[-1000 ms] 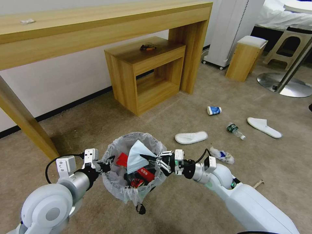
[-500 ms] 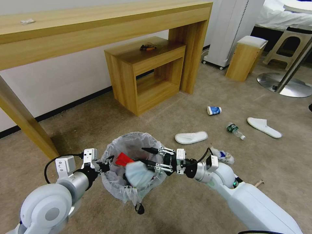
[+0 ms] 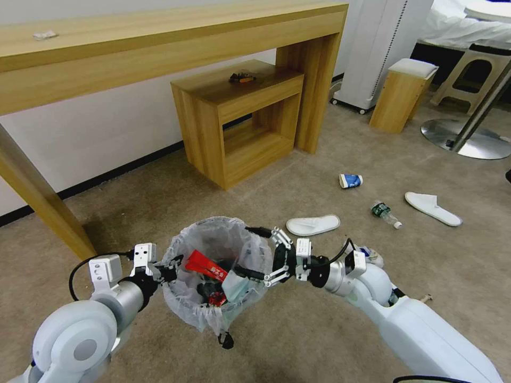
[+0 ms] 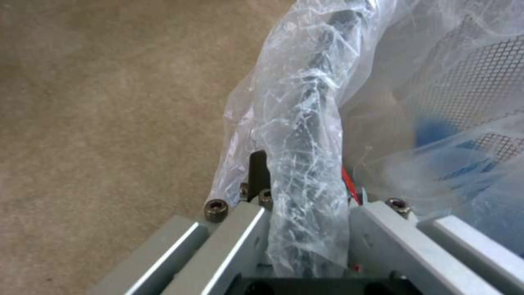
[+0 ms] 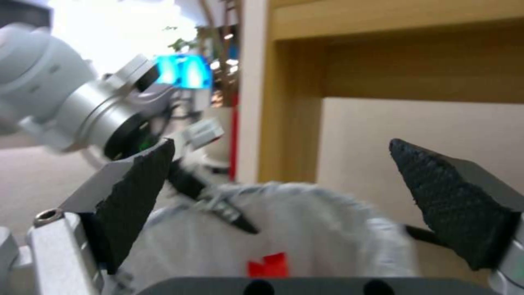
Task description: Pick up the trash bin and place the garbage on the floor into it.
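Note:
My left gripper (image 3: 169,270) is shut on the near-left rim of the trash bin (image 3: 213,303), a small round bin lined with a crinkly white bag. The left wrist view shows the bag-wrapped rim (image 4: 308,135) pinched between the jaws of the left gripper (image 4: 306,217). My right gripper (image 3: 251,252) hovers open over the bin's right rim, holding nothing. In the right wrist view its black pads (image 5: 139,184) stand wide apart above the bag (image 5: 306,233). Inside the bin lie a red wrapper (image 3: 207,266) and a pale blue mask (image 3: 234,284).
On the beige floor (image 3: 298,330) to the right lie a white slipper (image 3: 313,224), a blue cup (image 3: 350,181), a clear bottle (image 3: 386,214), another slipper (image 3: 432,208), a crumpled wrapper (image 3: 371,256) and a wooden stick (image 3: 424,299). A wooden desk (image 3: 159,42) and a side shelf (image 3: 239,122) stand behind.
My right gripper opened and let go of the pale blue mask, which dropped into the bin. The gripper then drew back slightly toward the bin's right rim. The left gripper kept its hold.

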{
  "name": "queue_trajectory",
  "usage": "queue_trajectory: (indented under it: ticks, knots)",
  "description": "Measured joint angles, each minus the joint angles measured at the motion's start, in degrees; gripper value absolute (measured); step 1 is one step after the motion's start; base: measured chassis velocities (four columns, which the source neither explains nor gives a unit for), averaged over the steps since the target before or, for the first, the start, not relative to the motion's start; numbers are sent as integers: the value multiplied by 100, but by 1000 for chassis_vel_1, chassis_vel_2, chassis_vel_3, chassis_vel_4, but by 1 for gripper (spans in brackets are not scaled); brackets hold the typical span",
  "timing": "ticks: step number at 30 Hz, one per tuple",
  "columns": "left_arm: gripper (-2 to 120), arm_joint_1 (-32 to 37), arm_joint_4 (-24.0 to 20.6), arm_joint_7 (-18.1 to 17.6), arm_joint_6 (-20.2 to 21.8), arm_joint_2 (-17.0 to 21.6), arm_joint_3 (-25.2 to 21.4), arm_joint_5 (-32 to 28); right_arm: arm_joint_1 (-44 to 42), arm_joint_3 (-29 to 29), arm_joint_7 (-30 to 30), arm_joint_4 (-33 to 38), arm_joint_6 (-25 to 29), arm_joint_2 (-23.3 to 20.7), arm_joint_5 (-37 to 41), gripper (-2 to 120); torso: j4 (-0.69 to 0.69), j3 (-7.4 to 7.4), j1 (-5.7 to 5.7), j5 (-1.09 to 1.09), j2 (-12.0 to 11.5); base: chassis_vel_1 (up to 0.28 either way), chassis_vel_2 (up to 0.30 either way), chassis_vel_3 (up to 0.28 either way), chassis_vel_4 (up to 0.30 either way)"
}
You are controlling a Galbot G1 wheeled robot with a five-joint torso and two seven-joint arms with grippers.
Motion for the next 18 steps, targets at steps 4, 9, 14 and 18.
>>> queue_trajectory:
  ticks: [4,9,14,18]
  knots:
    - [0,13,40,-161,-8,68,-152,-105,-46,168,246,52,-38,-38,233,100,0,0,0,0,0,0,0,0,0]
    - [0,55,55,-298,-9,130,-466,-307,-182,554,448,67,-60,-87,349,100,0,0,0,0,0,0,0,0,0]
    - [0,87,73,-393,10,133,-790,-467,-383,914,543,75,-64,-159,259,100,0,0,0,0,0,0,0,0,0]
    - [0,124,108,-492,22,180,-1024,-563,-646,1126,1015,177,-69,-242,143,100,0,0,0,0,0,0,0,0,0]
